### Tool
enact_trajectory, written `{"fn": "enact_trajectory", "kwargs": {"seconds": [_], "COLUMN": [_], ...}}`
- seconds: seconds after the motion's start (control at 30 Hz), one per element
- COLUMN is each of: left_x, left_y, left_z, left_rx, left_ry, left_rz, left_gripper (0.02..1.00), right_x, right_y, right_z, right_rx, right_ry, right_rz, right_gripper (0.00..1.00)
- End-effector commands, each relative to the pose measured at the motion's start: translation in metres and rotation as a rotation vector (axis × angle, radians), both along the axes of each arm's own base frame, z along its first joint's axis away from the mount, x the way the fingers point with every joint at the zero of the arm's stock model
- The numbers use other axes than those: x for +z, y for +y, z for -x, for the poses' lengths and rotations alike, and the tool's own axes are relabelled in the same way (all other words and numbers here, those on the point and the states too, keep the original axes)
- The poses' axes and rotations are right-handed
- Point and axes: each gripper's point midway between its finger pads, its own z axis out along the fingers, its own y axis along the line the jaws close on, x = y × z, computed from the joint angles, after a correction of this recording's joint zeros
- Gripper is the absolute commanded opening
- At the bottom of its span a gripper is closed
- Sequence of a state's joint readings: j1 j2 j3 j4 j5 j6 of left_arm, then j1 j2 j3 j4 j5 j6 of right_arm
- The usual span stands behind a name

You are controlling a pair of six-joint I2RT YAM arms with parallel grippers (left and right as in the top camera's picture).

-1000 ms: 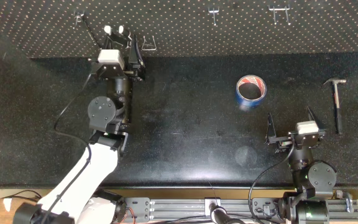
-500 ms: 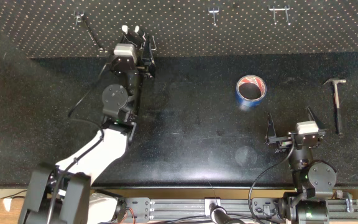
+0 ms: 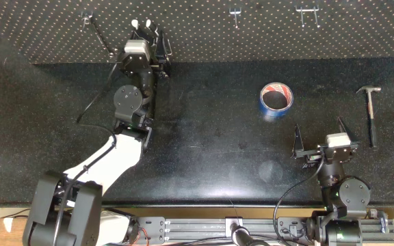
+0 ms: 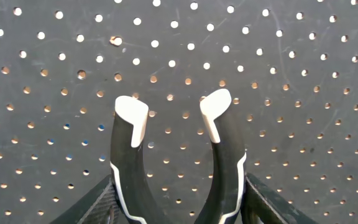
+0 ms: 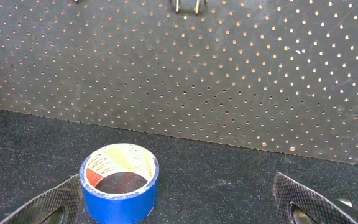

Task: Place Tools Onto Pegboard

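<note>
Pliers (image 4: 128, 155) clamped in left end effector (image 4: 179, 182); white-tipped handles facing pegboard (image 4: 303, 68)

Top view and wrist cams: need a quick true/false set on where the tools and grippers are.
1. The blue tape roll sits on the table, not on the pegboard. True.
2. The right gripper is shut on the hammer. False: it is open and empty, and the hammer lies on the table apart from it.
3. The left gripper holds a tool with two black, white-tipped handles up at the pegboard. True.
4. The hammer hangs from a pegboard hook. False: it lies flat on the table near the right edge.
</note>
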State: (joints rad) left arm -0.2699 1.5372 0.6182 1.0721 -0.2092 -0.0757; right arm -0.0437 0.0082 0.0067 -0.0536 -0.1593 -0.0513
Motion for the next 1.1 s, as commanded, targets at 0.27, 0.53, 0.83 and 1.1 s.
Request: {"fn": "enact_trajectory", "kwargs": {"seconds": [0.27, 0.53, 0.83, 1.1], "left_x": [0.007, 0.022, 0.009, -0.010], "left_y": [0.011, 0.015, 0.013, 0.012], "left_z": [-0.016, -0.034, -0.041, -0.047], "left_rx": [0.060, 0.079, 0.078, 0.077], "left_ry": [-0.045, -0.082, -0.054, -0.011], "left_rz": [0.006, 0.017, 0.008, -0.003], "left_gripper": [0.029, 0.027, 0.029, 0.029], "right_x": [-0.001, -0.001, -0.001, -0.001], "right_y": [0.001, 0.001, 0.001, 0.001], "right_z": [0.000, 0.000, 0.000, 0.000], "right_rx": [0.006, 0.006, 0.006, 0.006], "right_ry": [0.000, 0.000, 0.000, 0.000], "right_rz": [0.010, 0.010, 0.010, 0.010], "right_gripper": [0.998, 0.998, 0.998, 0.998]}}
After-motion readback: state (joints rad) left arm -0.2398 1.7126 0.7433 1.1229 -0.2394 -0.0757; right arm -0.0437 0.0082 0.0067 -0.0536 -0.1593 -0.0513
